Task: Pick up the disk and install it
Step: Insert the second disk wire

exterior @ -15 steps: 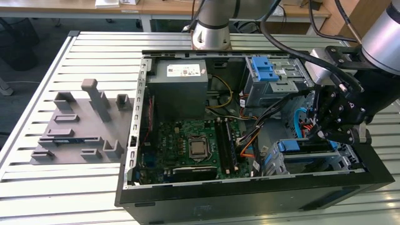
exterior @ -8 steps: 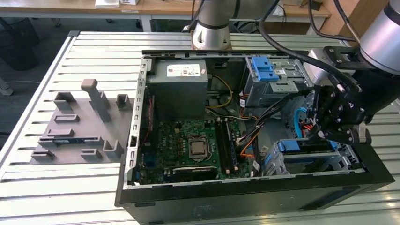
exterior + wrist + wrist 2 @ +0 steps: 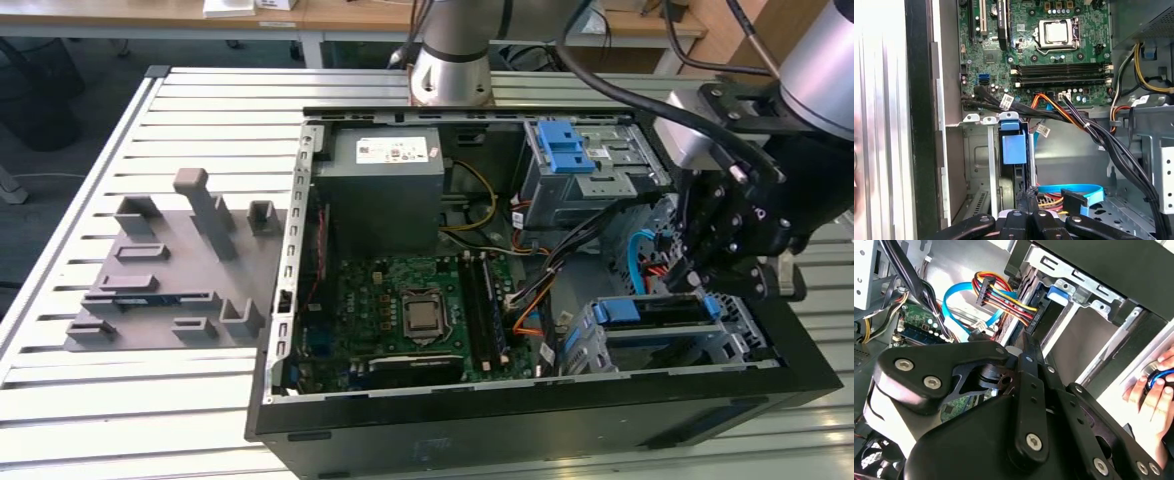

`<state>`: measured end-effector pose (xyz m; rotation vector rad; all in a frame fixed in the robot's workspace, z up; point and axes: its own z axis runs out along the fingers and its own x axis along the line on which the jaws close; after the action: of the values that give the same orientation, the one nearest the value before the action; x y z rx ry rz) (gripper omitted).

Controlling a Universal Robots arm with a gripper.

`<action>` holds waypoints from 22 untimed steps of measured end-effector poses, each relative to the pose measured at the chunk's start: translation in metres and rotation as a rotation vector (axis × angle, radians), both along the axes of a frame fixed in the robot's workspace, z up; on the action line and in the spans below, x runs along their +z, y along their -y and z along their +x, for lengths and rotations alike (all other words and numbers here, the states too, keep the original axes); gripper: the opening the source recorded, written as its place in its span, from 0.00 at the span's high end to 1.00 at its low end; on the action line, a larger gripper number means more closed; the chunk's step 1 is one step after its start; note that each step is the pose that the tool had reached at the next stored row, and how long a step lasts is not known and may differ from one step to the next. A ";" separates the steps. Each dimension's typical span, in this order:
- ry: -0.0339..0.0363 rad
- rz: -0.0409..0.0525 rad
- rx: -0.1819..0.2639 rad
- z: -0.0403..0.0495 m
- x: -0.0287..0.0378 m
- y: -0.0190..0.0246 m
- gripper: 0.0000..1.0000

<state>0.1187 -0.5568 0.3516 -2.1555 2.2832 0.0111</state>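
Note:
The disk (image 3: 650, 312) sits edge-up in the drive cage (image 3: 727, 345) at the near right corner of the open computer case, its blue rails showing. In the first wrist view the disk (image 3: 1014, 146) stands in the cage slot with its blue end tab facing me. My gripper (image 3: 701, 285) hangs just over the cage. Its fingers look shut together, and the gripper (image 3: 1027, 194) is right at the disk's near edge. In the second wrist view the gripper (image 3: 1023, 347) points down into the case beside the cage wall (image 3: 1089, 295).
Inside the case are the motherboard (image 3: 414, 310), the grey power supply box (image 3: 387, 170), a blue latch bracket (image 3: 567, 150) and loose cables (image 3: 1074, 192). A grey fixture (image 3: 174, 270) lies on the slatted table (image 3: 214, 110). A person's hand (image 3: 1154, 387) rests beside the case.

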 end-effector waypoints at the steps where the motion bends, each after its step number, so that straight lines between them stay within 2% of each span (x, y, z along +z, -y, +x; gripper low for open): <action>1: 0.0011 0.0000 0.000 -0.0001 0.0018 0.0000 0.89; 8: 0.0064 0.0000 0.000 -0.0013 0.0109 0.0000 0.89; 17: 0.0075 -0.0001 0.000 -0.0060 0.0119 0.0000 0.89; 22: 0.0075 0.0000 0.000 -0.0074 0.0152 -0.0004 0.89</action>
<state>0.1113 -0.5564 0.3667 -2.1518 2.2792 0.0031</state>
